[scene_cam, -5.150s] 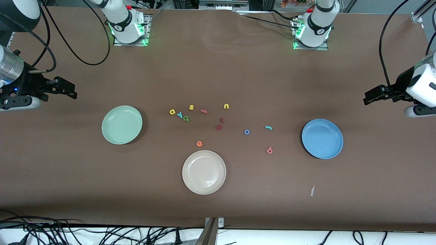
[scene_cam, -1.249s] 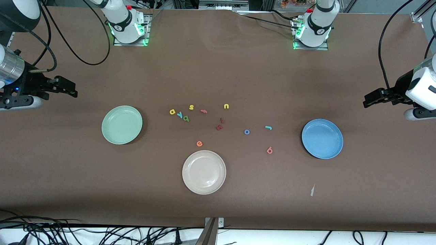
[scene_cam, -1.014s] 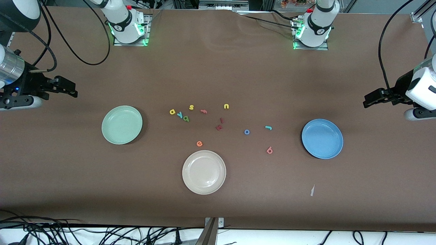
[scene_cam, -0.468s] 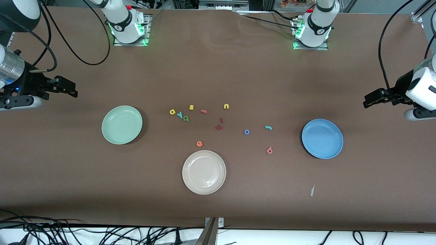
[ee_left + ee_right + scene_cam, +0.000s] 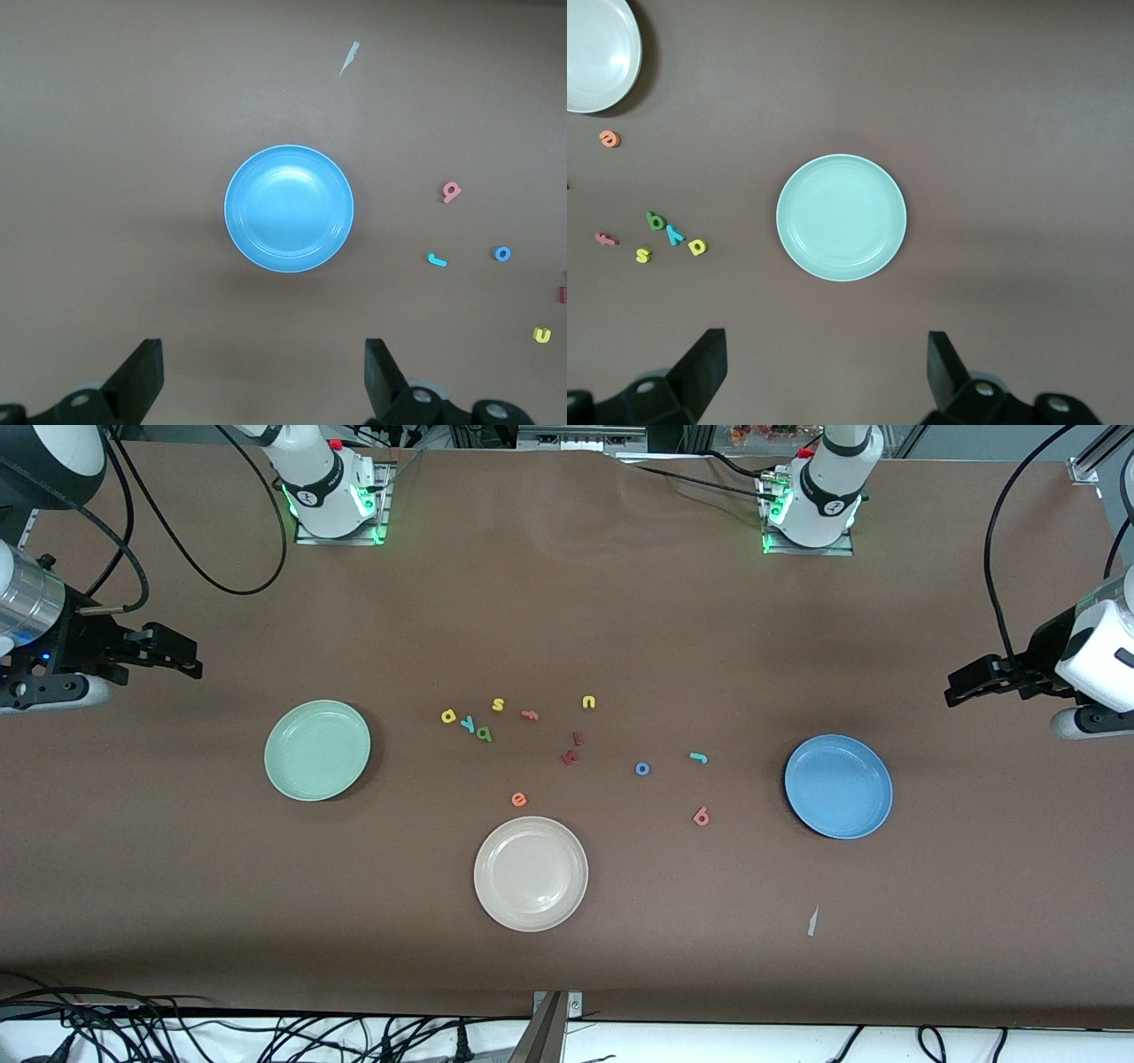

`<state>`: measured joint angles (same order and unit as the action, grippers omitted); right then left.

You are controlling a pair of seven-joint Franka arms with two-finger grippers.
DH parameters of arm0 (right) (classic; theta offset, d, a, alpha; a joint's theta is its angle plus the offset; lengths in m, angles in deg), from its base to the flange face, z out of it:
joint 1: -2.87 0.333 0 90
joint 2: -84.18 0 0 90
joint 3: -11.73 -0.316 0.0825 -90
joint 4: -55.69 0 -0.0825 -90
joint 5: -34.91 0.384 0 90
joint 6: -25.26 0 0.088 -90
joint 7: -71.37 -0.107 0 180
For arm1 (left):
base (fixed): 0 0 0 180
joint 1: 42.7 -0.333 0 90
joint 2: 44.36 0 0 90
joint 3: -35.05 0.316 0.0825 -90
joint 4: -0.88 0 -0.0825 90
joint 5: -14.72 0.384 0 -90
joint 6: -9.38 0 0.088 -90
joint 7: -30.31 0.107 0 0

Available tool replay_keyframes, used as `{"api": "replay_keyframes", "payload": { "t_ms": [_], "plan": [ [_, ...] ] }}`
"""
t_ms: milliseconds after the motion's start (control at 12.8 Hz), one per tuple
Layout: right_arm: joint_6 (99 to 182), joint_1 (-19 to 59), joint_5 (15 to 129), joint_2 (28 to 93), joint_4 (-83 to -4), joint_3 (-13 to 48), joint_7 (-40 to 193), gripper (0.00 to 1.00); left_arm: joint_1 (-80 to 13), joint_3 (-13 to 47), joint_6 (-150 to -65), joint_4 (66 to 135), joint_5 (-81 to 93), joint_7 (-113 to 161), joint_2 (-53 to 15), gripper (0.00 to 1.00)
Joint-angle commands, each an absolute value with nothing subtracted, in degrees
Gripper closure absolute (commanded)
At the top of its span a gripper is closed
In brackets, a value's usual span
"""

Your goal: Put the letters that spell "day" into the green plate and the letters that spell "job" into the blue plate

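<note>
- We see a wide table (image 5: 567, 602) covered in brown cloth, with black cables (image 5: 266, 1036) tangled along its edge nearest the front camera and the two arm bases lit green along the opposite edge.
- Three plates rest on the cloth: the green plate (image 5: 317, 750) toward the right arm's end, the blue plate (image 5: 838, 786) toward the left arm's end, and a cream plate (image 5: 531, 873) between them, nearest the camera. We find all three empty.
- The right gripper (image 5: 173, 660) hangs above bare cloth at its end of the table, fingers spread wide and holding nothing; the wrist view shows the green plate ahead of it.
- The left gripper (image 5: 961, 684) hangs above bare cloth at its own end, fingers also spread wide and empty, with the blue plate ahead of it.
- The yellow round letter (image 5: 448, 716), teal "y" (image 5: 467, 724) and green round letter (image 5: 484, 733) lie in a tight slanted row on the cloth, between the green plate and the table's middle.
- The blue "o" (image 5: 642, 769), teal "j" (image 5: 698, 758) and pink "b" (image 5: 701, 816) lie scattered nearer the blue plate.
- Other letters lie among them, and a pale scrap (image 5: 811, 921) lies nearer the camera than the blue plate.
- Compared with a second ago, we note no change: both arms wait, and every letter and plate sits where it was.
</note>
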<state>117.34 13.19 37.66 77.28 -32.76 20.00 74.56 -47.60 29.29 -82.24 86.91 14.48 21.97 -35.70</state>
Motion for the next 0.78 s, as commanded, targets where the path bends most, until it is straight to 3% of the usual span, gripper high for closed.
{"api": "replay_keyframes", "payload": {
  "t_ms": [0,702],
  "plan": [
    [116.8,13.2,37.1,77.9,-33.3,19.9,75.0,0.00,-48.2,29.1,-82.6,86.9,13.1,23.3,-35.9,0.00],
    [116.3,13.2,37.1,78.0,-33.3,19.8,75.0,0.00,-48.2,29.1,-82.6,86.8,13.2,23.3,-35.9,0.00]
  ]
}}
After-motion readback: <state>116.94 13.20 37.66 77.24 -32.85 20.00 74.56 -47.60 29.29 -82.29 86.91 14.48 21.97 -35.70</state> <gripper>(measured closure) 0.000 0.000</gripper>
